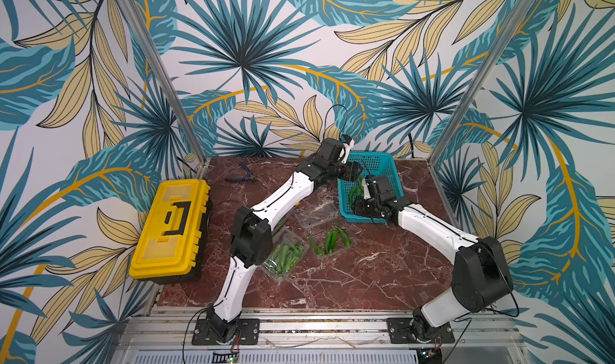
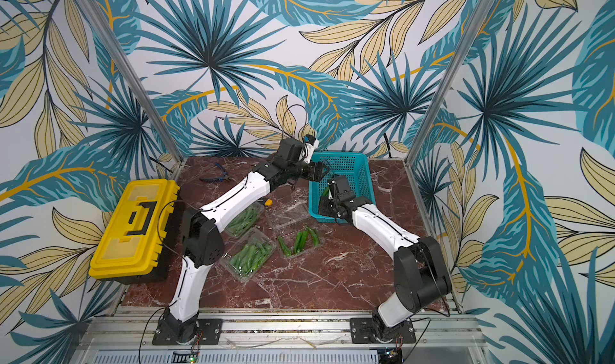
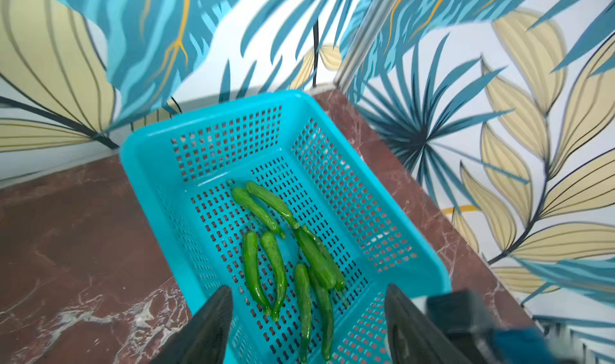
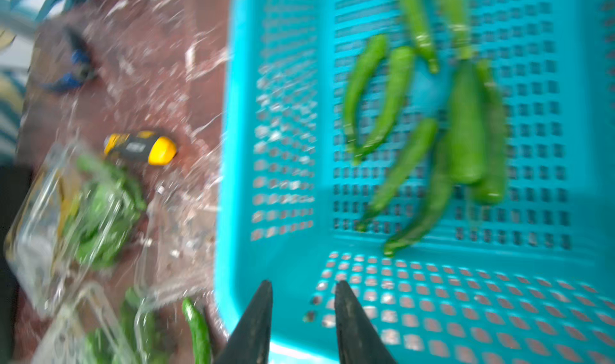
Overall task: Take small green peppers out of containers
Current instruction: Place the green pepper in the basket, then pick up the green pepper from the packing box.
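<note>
Several small green peppers [image 3: 251,265] lie on the floor of the teal perforated basket [image 3: 213,112]. My left gripper [image 3: 308,287] hangs over them, open wide, with nothing between its fingers. My right gripper [image 4: 303,284] sits just over the basket's near rim, its jaws a little apart and empty. In both top views the two grippers [image 1: 354,174] [image 1: 355,202] meet at the basket's left side. A clear container [image 2: 249,254] full of peppers lies mid-table, a second [image 2: 242,218] sits by my left arm, and an open one [image 2: 288,214] holds a few peppers [image 2: 299,240] in its near half.
A yellow toolbox [image 1: 169,229] stands at the table's left edge. Blue-handled pliers [image 1: 241,176] lie at the back left. A small yellow-and-black tool [image 4: 139,147] rests between the containers and the basket. The right arm's elbow rises at the front right.
</note>
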Motion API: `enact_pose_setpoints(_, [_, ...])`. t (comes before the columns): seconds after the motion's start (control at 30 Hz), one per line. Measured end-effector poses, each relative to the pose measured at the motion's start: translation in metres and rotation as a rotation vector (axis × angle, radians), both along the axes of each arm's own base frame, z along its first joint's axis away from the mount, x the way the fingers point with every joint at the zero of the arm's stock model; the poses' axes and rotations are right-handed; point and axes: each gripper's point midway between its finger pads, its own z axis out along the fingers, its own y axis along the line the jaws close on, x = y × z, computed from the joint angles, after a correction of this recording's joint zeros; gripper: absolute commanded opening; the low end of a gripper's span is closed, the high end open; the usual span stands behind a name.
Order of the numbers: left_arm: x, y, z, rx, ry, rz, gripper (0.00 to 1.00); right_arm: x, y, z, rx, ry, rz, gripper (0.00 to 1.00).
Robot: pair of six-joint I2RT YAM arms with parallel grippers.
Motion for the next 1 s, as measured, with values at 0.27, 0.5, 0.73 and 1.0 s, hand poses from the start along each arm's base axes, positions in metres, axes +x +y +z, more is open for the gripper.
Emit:
enact_pose_setpoints(0.27, [0.005,0.102,0.002,-0.053,0.037,0.291,0.79,-0.04,0.063,-0.008,-0.032,0.018,0.291,0.34])
enact_pose_setpoints(0.5, [-0.006,0.139,-0.077,0.04,0.195,0.406,0.83,-0.061,0.081,-0.074,-0.114,0.246,0.391,0.34])
enact_pose_setpoints(0.73, [-0.02,0.148,-0.106,0.09,0.277,0.431,0.83,-0.068,0.088,-0.097,-0.171,0.343,0.42,0.34])
enact_pose_setpoints(1.0, [-0.024,0.149,-0.11,0.089,0.304,0.439,0.83,-0.054,0.09,-0.11,-0.217,0.37,0.371,0.33])
